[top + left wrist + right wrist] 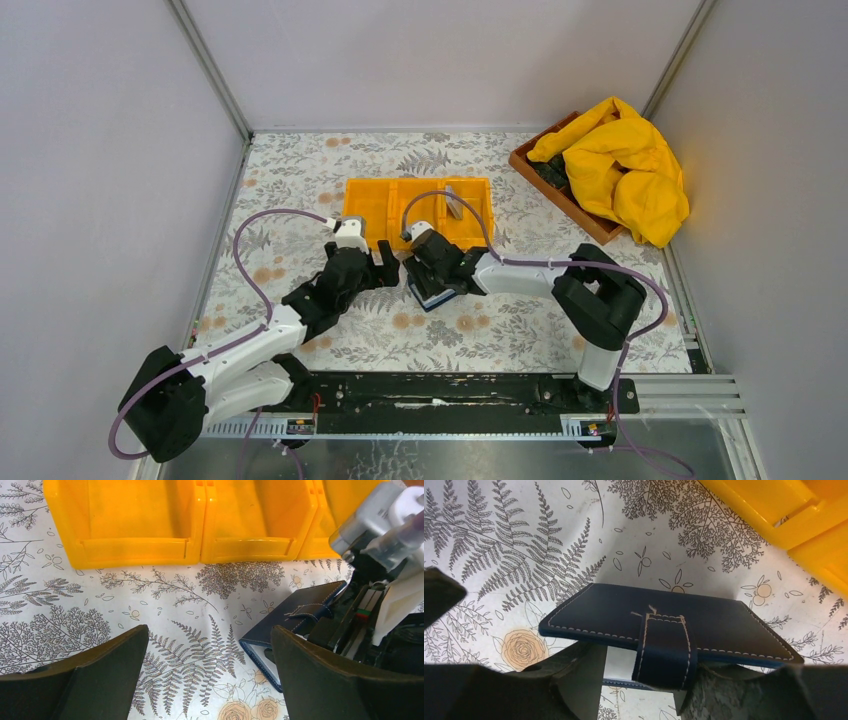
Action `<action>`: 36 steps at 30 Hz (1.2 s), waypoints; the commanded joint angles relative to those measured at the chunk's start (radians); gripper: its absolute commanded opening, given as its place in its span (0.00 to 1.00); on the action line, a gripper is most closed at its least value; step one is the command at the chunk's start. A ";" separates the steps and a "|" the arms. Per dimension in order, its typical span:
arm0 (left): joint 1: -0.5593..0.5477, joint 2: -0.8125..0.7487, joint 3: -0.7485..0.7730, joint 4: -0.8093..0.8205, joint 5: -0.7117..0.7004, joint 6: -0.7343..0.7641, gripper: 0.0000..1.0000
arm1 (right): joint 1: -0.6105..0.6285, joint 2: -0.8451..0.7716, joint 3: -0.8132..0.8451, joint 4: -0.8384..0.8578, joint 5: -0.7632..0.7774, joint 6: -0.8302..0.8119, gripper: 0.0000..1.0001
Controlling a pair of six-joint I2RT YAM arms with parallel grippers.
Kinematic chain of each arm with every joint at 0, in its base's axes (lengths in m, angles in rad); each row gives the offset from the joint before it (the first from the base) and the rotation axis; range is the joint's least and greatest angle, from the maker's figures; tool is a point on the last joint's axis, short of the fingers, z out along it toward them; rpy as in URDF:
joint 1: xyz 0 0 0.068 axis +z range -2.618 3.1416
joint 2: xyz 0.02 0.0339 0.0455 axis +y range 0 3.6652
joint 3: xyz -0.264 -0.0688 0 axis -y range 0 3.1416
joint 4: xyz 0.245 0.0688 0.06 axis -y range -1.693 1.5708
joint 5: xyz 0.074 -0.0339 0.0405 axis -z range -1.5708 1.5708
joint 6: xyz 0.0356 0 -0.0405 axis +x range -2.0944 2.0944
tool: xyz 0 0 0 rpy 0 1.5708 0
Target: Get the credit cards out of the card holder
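Note:
The dark blue card holder (437, 298) lies on the floral cloth in front of the orange tray (372, 205). My right gripper (427, 282) sits at its open side. In the right wrist view my two fingers (574, 675) are a little apart under the lifted top cover (624, 610). The strap (664, 650) hangs between them, and nothing is pinched. A pale surface shows inside; I cannot tell if it is card or lining. My left gripper (388, 262) is wide open and empty, just left of the holder (295, 607). One grey card (455, 200) lies in the tray's right compartment.
A wooden box (560, 195) with a yellow cloth (625, 165) stands at the back right. The tray's left compartment (135, 510) and middle compartment (255, 510) hold nothing. The left gripper's finger tip shows at the left edge of the right wrist view (439, 595).

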 commanded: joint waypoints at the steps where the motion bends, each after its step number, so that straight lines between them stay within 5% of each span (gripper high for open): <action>1: 0.005 -0.005 -0.009 0.067 0.007 0.005 1.00 | -0.003 -0.001 -0.035 0.063 -0.041 0.033 0.53; 12: 0.005 -0.003 -0.010 0.068 0.010 0.005 1.00 | -0.003 -0.135 -0.176 0.029 0.001 0.055 0.20; 16: 0.004 -0.006 -0.011 0.070 0.017 0.005 1.00 | -0.003 -0.221 -0.211 0.021 0.006 0.066 0.19; 20: 0.004 -0.016 -0.018 0.090 0.045 0.009 1.00 | -0.003 -0.288 -0.221 0.019 0.039 0.058 0.28; 26: 0.005 -0.009 -0.023 0.117 0.122 0.021 0.60 | -0.003 -0.266 -0.162 -0.018 0.090 0.021 0.31; 30: 0.005 -0.007 -0.020 0.116 0.123 0.025 0.45 | -0.002 -0.238 -0.117 -0.015 0.100 0.006 0.31; 34: 0.005 -0.007 -0.021 0.114 0.130 0.028 0.12 | -0.008 -0.182 -0.058 -0.021 0.126 -0.009 0.30; 36: 0.005 -0.004 -0.019 0.113 0.133 0.028 0.06 | -0.013 -0.154 -0.029 -0.021 0.124 -0.013 0.30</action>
